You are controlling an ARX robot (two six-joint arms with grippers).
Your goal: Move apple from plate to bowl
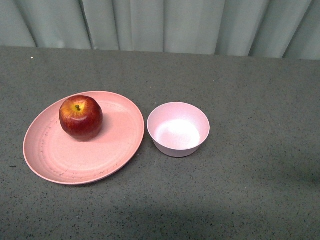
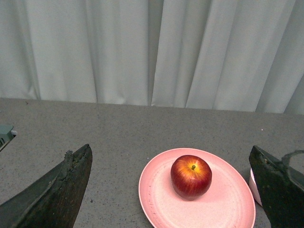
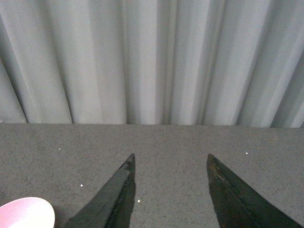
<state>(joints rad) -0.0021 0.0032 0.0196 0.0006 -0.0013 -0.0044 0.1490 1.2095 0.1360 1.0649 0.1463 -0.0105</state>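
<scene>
A glossy dark-red apple (image 1: 81,117) with a yellow patch at its stem rests on the far left part of a wide salmon-pink plate (image 1: 115,145). Just right of the plate stands a small pale-pink bowl (image 1: 178,129), with nothing in it. Neither arm shows in the front view. In the left wrist view my left gripper (image 2: 170,153) is open wide, and the apple (image 2: 191,176) on the plate (image 2: 161,199) lies ahead between its dark fingers (image 2: 61,190). My right gripper (image 3: 170,160) is about half open over bare table, with a bit of the bowl's rim (image 3: 26,213) off to one side.
The plate and bowl sit on a dark grey speckled table (image 1: 250,200). A pale pleated curtain (image 1: 165,25) hangs along the table's far edge. A small grey object (image 2: 4,134) shows at one edge of the left wrist view.
</scene>
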